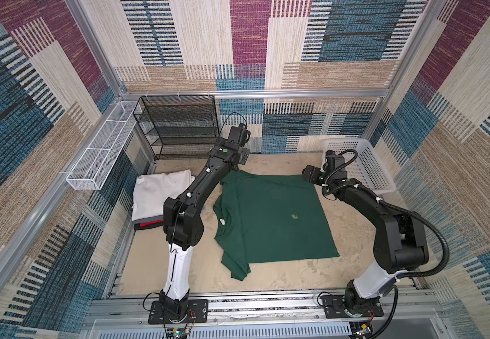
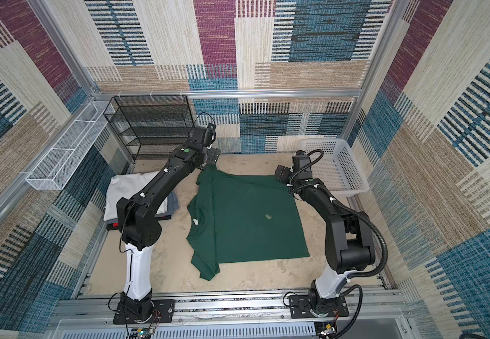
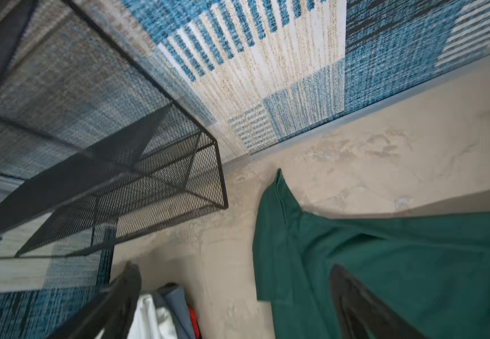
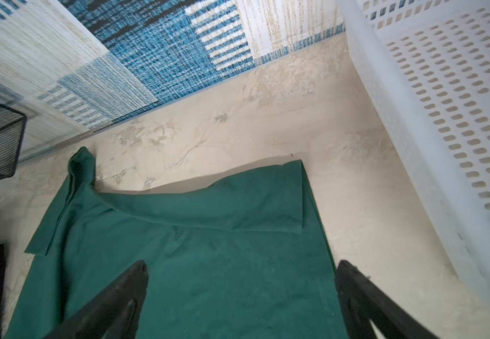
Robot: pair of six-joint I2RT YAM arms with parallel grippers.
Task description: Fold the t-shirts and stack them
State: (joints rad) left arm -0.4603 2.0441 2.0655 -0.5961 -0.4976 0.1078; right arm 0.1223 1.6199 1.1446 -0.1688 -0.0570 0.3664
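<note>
A dark green t-shirt [image 1: 270, 217] lies spread on the table in both top views, its neck label [image 1: 222, 221] toward the left. A narrow band along its far edge [image 4: 237, 205] is doubled over. My left gripper [image 3: 235, 267] is open above the shirt's far left corner [image 3: 279, 187], holding nothing. My right gripper [image 4: 242, 264] is open over the far right corner, its jaws wide apart and nothing between them. At the left stands a folded stack: a white shirt [image 1: 158, 190] on top, a grey shirt [image 2: 174, 202] under it, a black and red one [image 1: 148, 225] lowest.
A white plastic basket [image 1: 364, 164] stands at the back right, close beside my right wrist. A black mesh shelf [image 1: 179, 126] stands against the back wall at the left. A white wire tray [image 1: 100, 152] hangs on the left wall.
</note>
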